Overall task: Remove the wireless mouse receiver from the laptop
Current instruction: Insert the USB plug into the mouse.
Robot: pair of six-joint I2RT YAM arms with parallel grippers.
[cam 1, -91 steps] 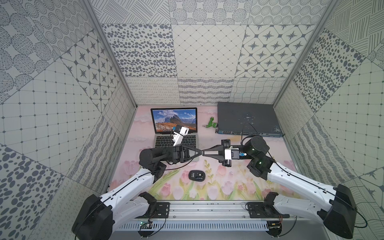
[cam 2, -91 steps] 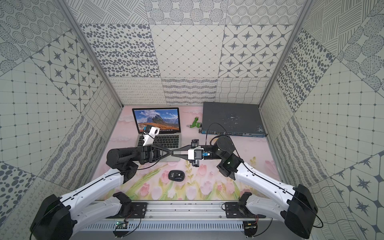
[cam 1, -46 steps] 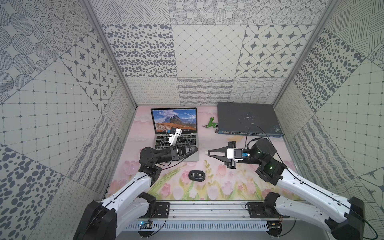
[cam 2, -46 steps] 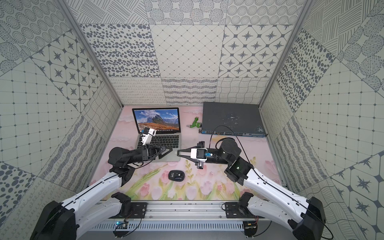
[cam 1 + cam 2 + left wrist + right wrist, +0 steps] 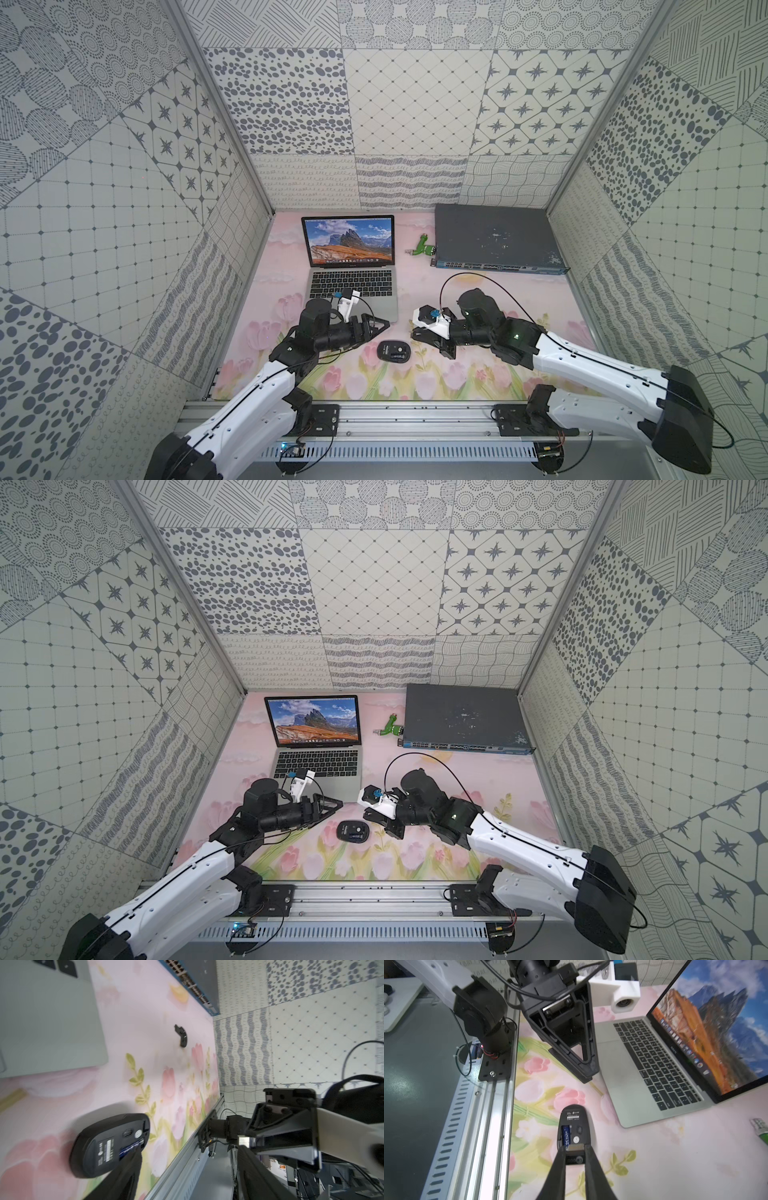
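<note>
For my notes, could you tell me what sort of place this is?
Probably a robot test booth: patterned panels enclose a floral mat, a left arm and a right arm mount on a rail, with laptop and mouse as props.

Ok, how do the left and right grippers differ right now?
The left gripper is open and empty; the right gripper is shut on the wireless mouse receiver. The left gripper hangs by the laptop, at its front edge; the right gripper is off to the laptop's right, over the mat. Both point inward, toward each other, near the upturned mouse.
</note>
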